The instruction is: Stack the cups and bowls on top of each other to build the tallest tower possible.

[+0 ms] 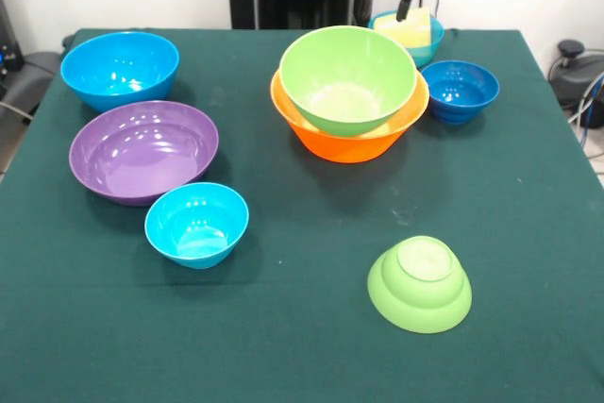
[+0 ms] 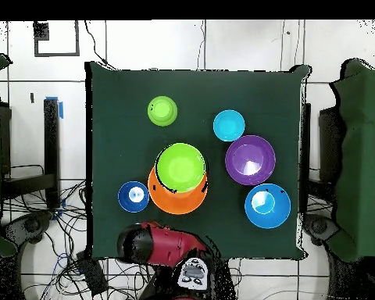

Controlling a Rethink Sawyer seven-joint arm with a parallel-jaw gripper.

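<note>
My gripper [image 1: 404, 8] hangs at the table's far edge, right over a pale yellow cup [image 1: 411, 31] that sits in a small light blue bowl [image 1: 432, 37]. In the overhead view the red arm [image 2: 155, 244] covers them. A large lime green bowl [image 1: 347, 77] [image 2: 180, 166] is nested in the large orange bowl [image 1: 349, 143] [image 2: 175, 201]. A small dark blue bowl [image 1: 460, 92] [image 2: 133, 196] stands beside them. A small lime green bowl [image 1: 419, 283] [image 2: 162, 111] lies upside down near the front. The orange cup is out of view.
On the other side stand the large blue bowl [image 1: 120, 68] [image 2: 267, 205], the purple bowl [image 1: 143, 150] [image 2: 250, 159] and a second small light blue bowl [image 1: 196, 224] [image 2: 229, 125], all upright. Cables lie off the table beside the robot's base.
</note>
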